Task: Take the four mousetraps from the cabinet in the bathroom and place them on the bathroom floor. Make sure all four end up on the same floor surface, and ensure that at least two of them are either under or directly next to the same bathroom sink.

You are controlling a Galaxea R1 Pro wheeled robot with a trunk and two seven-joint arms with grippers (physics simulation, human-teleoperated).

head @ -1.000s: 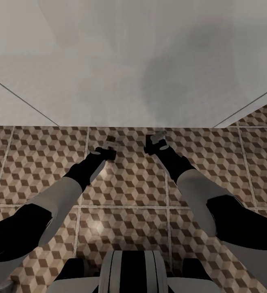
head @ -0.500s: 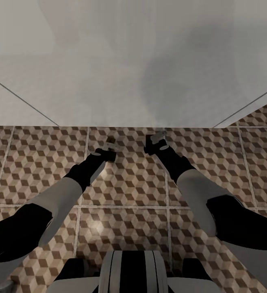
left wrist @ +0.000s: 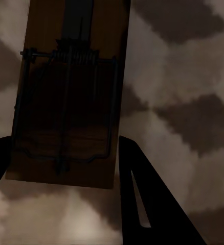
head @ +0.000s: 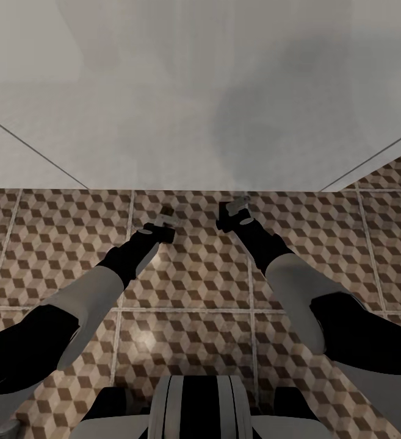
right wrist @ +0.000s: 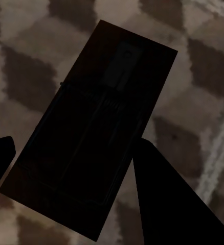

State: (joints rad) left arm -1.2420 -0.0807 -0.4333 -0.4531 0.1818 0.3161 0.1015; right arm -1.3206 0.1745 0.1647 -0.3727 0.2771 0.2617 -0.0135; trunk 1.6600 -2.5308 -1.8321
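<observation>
Head view, near to far: robot trunk [head: 191, 407] at bottom centre, then both arms reaching fwd & down over the bathroom floor [head: 60, 231], cube-pattern tiles w/ pale grout. Left gripper [head: 161, 230] and right gripper [head: 234, 214] are low over the floor, near each other, just short of the underside of a big white surface [head: 163, 110] that spans the far part of the view; can't tell what fixture it is.

Left wrist view: left gripper [left wrist: 66, 168] has fingers apart, 1 dark finger [left wrist: 148, 204] on each side of a mousetrap [left wrist: 71, 92]. Brown board, dark wire spring & bar on top. Whether the fingers touch its edges, can't tell. It shows in head view as a small brown bit [head: 166, 213] just past the fingertips.

Right wrist view: right gripper [right wrist: 73, 168] fingers also spread, w/ a 2nd mousetrap [right wrist: 96, 148] between them, in deep shadow, skewed to the fingers. Contact w/ fingers: can't tell. Tiles lie behind both traps; resting on them or held just above, can't tell.
</observation>
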